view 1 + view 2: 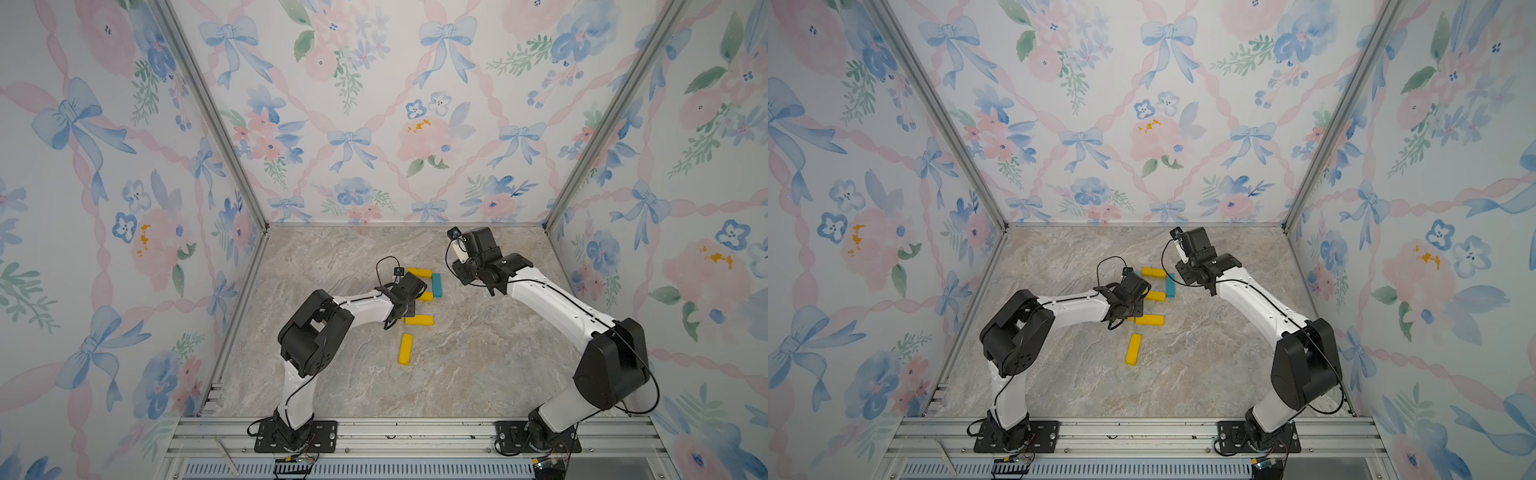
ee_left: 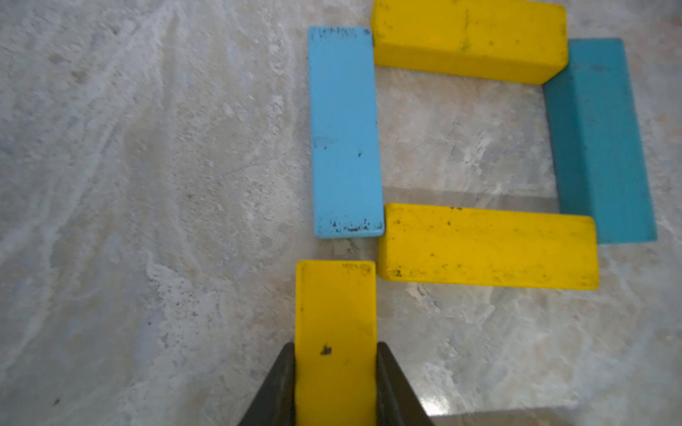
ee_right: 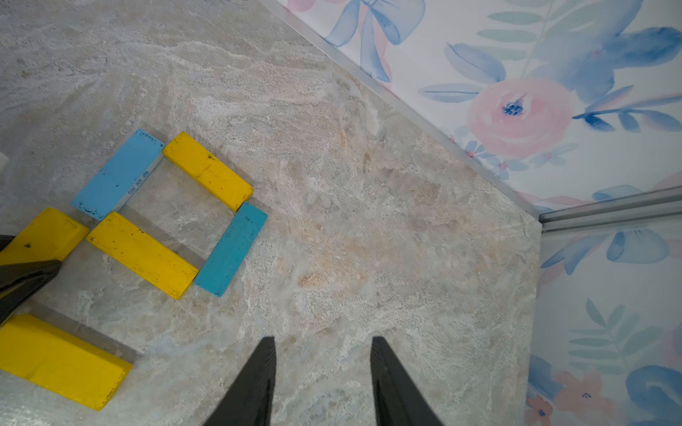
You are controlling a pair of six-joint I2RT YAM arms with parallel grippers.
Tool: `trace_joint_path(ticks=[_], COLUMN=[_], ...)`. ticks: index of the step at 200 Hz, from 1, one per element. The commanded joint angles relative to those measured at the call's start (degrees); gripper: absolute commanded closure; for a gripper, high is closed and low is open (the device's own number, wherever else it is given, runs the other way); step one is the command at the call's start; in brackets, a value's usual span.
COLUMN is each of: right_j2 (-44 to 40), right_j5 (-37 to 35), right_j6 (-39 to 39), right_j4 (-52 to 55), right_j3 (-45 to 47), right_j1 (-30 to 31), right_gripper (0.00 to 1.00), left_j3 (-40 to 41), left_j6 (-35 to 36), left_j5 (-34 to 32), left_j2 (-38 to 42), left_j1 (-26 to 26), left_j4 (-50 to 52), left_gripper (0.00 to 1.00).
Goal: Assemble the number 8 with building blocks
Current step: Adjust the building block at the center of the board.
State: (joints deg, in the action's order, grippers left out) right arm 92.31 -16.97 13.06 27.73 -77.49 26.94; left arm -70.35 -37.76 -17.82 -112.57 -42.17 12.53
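The upper loop of the number 8 lies flat on the table: a light blue block point(image 2: 345, 132), a yellow top block point(image 2: 468, 40), a teal block point(image 2: 601, 140) and a yellow middle block point(image 2: 487, 247). My left gripper point(image 2: 336, 348) is shut on another yellow block point(image 2: 336, 306), held lengthwise just below the light blue one with a small gap between them. A yellow block point(image 1: 419, 320) lies crosswise nearer the front. One more yellow block point(image 1: 405, 348) lies loose in front of it. My right gripper point(image 3: 324, 343) is open and empty over bare table beside the teal block.
The marble-look table point(image 1: 478, 365) is walled by flowered panels point(image 1: 374, 124) on three sides, with metal corner posts point(image 1: 582, 166). An aluminium rail point(image 1: 415, 432) carrying both arm bases runs along the front edge.
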Motion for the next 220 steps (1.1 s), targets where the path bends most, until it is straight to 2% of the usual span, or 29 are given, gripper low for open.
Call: trace_joint_path(ticks=[1,75,145,178,220], right_j2=[1.53,1.64,1.94,1.23,-2.31], right_j5=[0.06,0.01,0.0,-0.57,-1.84], right_j6=[0.38,0.56,0.83,1.16,0.65], right_j4=[-0.26,-0.47,-0.44,-1.29,-1.61], right_j3=[0.5,0.57,0.61,1.18,2.74], right_j1=[-0.4,-0.23,-0.13,0.54,3.07], right_gripper=[0.57,0.57,0.58,0.57,0.57], left_j3=[-1.63,-1.72,-2.08,-1.74,-1.07], left_j6=[-0.3,0.1,0.2,0.55,2.5], left_j5=[0.91,0.86,1.57,0.98,-0.7], left_j2=[-1.17,-1.77,-1.51,1.15,8.47], left_j1=[0.17,0.01,-0.03,-0.02,0.52], left_j4=[1.29,1.36,1.34,1.36,2.25], left_gripper=[0.66,0.65,0.58,0.53,0.46])
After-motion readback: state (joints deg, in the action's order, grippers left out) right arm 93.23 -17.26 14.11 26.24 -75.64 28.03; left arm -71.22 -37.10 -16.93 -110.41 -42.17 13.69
